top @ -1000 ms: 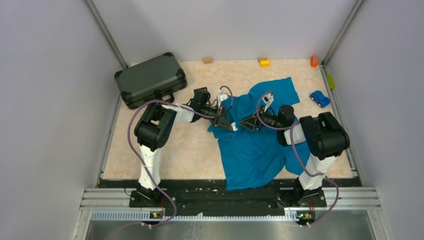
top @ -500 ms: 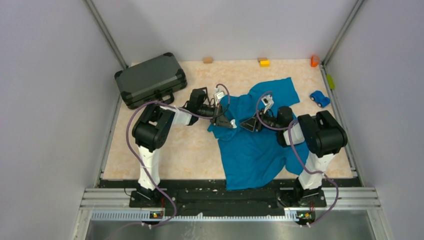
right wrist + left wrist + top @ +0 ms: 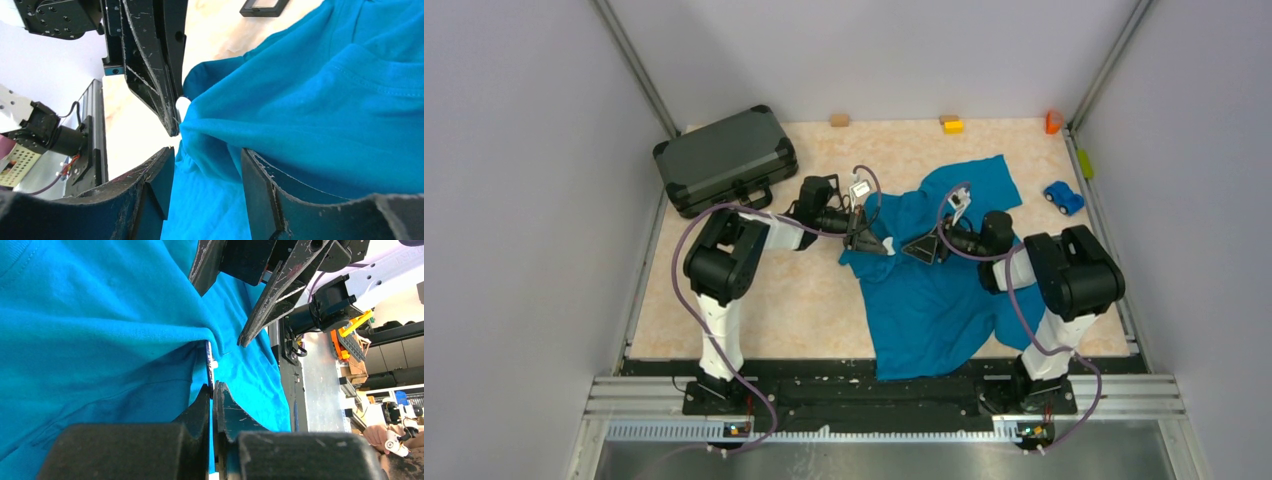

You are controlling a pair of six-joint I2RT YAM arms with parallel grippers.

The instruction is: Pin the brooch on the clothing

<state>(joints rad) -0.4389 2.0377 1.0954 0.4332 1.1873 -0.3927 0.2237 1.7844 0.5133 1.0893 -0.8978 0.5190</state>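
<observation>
From above, the left arm point(image 3: 724, 265) had drawn its wrist slightly toward the case point(image 3: 724, 158) since a second before, while the right arm point(image 3: 1069, 270) sat much as it was. The left gripper point(image 3: 871, 243) and right gripper point(image 3: 922, 247) faced each other over the shirt point(image 3: 934, 300). One shirt, one case, one toy car point(image 3: 1063, 196) and five small things point(image 3: 951, 124) (two tan, one yellow, one orange at the far edge, one green at the right edge) lay on a beige marbled table point(image 3: 754, 300) between plain pale walls point(image 3: 524, 200). In the left wrist view, the left fingers point(image 3: 200, 405) were all but closed, pinching the brooch point(image 3: 208, 360) edge-on against a shirt fold. In the right wrist view, the right fingers point(image 3: 162, 165) stood wide apart, straddling bunched shirt without clamping it. The case's black handle showed beyond.
</observation>
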